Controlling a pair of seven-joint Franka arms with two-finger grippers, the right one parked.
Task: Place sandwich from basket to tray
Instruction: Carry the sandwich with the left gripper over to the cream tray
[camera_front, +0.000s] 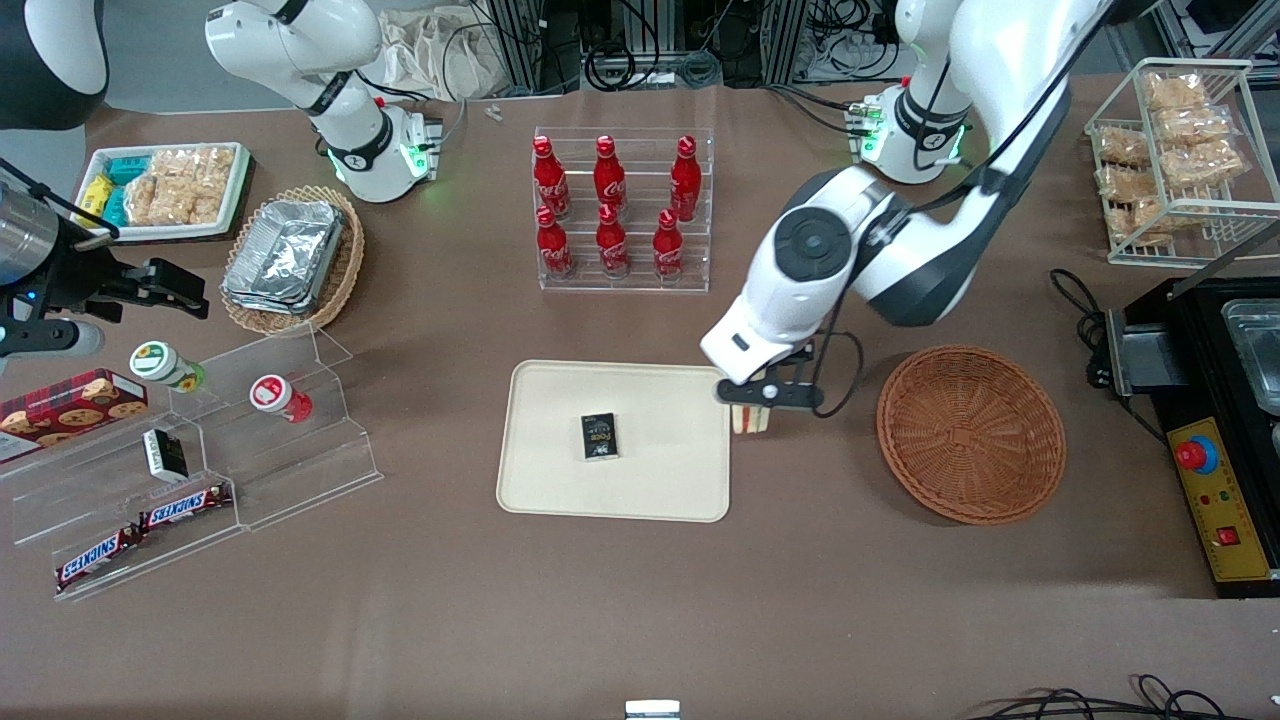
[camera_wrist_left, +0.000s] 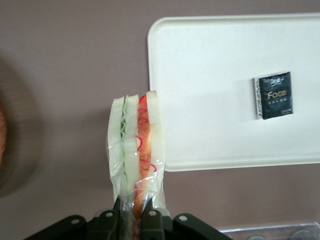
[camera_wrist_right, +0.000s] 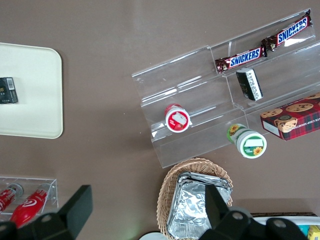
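Two wicker baskets sit on the brown table, and between them in the front view lies most of what matters. Toward the parked arm's end, clear acrylic steps (camera_front: 200, 470) carry Snickers bars (camera_front: 140, 530) and two small capped jars, and the paler oval basket (camera_front: 295, 262) holds crinkled foil containers. Near the middle, a clear rack of red cola bottles (camera_front: 620, 210) stands farther from the front camera than the tray (camera_front: 560, 490), a smooth cream rectangle with rounded corners and a low rim; a small black packet (camera_front: 599, 437) lies flat on it. Just at the tray's edge nearest the working arm hangs the gripper (camera_front: 752, 408), its black fingers clamped on the sandwich (camera_front: 750, 418). The wrist view shows that wedge (camera_wrist_left: 136, 145) wrapped in glossy clear film, pale bread slices standing on edge with green and orange-red filling between them, pinched at its narrow end by the fingers (camera_wrist_left: 150, 220); it seems to be lifted clear of the table and overlaps the tray's rim (camera_wrist_left: 165, 165). Toward the working arm's end, the round reddish-brown woven basket (camera_front: 970, 432) rests well apart from the sandwich.
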